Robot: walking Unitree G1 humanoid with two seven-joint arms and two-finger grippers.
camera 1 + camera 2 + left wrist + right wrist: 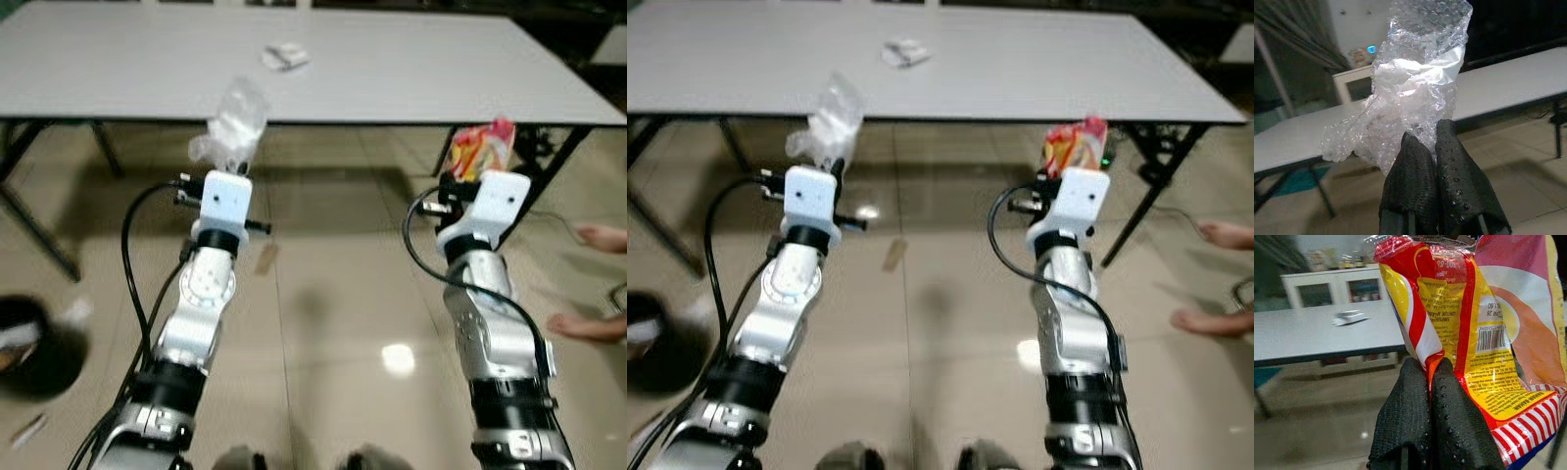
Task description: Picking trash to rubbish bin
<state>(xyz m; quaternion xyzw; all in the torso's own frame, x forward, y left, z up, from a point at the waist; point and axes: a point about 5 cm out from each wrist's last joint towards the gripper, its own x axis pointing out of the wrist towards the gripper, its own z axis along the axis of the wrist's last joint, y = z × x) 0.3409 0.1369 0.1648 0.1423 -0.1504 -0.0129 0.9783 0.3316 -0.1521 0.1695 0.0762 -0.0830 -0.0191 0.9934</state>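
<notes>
My left gripper [1429, 139] is shut on a crumpled piece of clear bubble wrap [1410, 83], held up in front of the table's near edge [231, 122]. My right gripper [1429, 374] is shut on a red and yellow snack wrapper [1474, 333], raised at the right near the table leg [478, 149]. A black rubbish bin [34, 348] stands on the floor at the far left, low in the head views. Another small white wrapper [285, 57] lies on the grey table [411, 69].
The long grey table spans the back, with black legs [39, 235] at left and right. A person's bare feet [593, 323] rest on the tiled floor at the right edge. A scrap of litter [265, 258] lies on the floor between my arms.
</notes>
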